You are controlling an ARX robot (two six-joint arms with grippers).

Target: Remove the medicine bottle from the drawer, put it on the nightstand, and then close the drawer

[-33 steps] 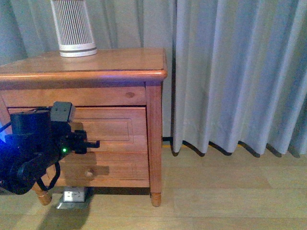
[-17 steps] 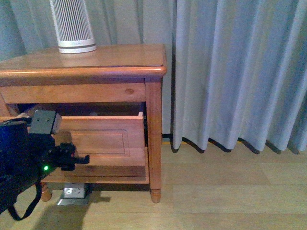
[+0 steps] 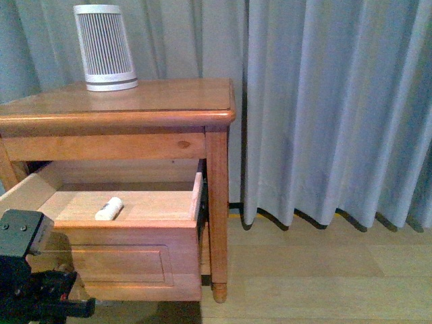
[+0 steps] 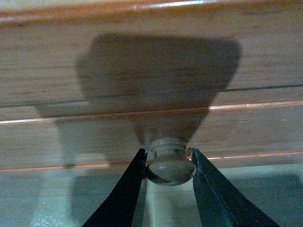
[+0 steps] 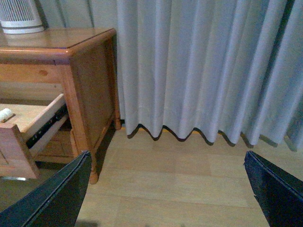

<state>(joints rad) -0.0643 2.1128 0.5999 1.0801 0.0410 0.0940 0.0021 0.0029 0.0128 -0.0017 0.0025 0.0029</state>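
The left gripper [image 4: 168, 157] has its jaws closed on the knob [image 4: 170, 165], one dark finger pressed to either side of it. The drawer [image 3: 128, 263] stands pulled well out, so by my judgement the opening step is done and the pick-up comes next.

The medicine bottle [image 3: 109, 208] lies on its side on the drawer's pale floor, towards 7 o'clock of that floor, near the front panel and apart from the walls. In the front view its long axis runs from 8 o'clock to 2 o'clock. Which end carries the cap is too small to tell.

The next move likely calls for letting go of the knob and reaching down into the drawer, with jaws set across that slanted axis. The nightstand [image 3: 162, 94] top has bare wood at 3 o'clock of the ribbed device [image 3: 104, 47].

The right gripper [image 5: 166, 161] hangs over the floor before the curtain [image 3: 324, 101], jaws spread wide, holding nothing.
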